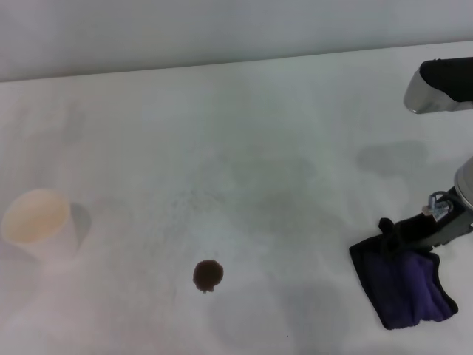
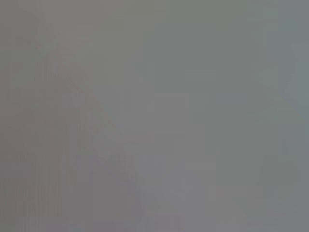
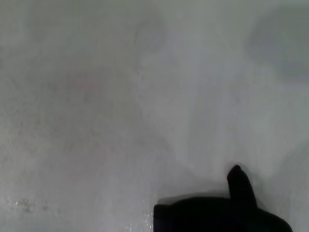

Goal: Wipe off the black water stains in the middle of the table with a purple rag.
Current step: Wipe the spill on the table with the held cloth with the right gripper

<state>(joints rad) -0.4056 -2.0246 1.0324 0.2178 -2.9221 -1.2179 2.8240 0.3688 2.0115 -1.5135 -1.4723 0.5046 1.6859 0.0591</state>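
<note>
While its right tool (image 1: 414,235) is part open at the folded dark purple rag (image 1: 406,285) at the white tabletop's (image 1: 281,148) right edge, the rag must, once gripped, slide leftward to the small dark brown-black stain (image 1: 208,275).

Right arm (image 1: 464,194) silver-grey; black tool (image 1: 405,231), small metal fitting.

Soft, even overhead light, faint shadows on the table (image 1: 244,148); left wrist view wholly blurred grey.
</note>
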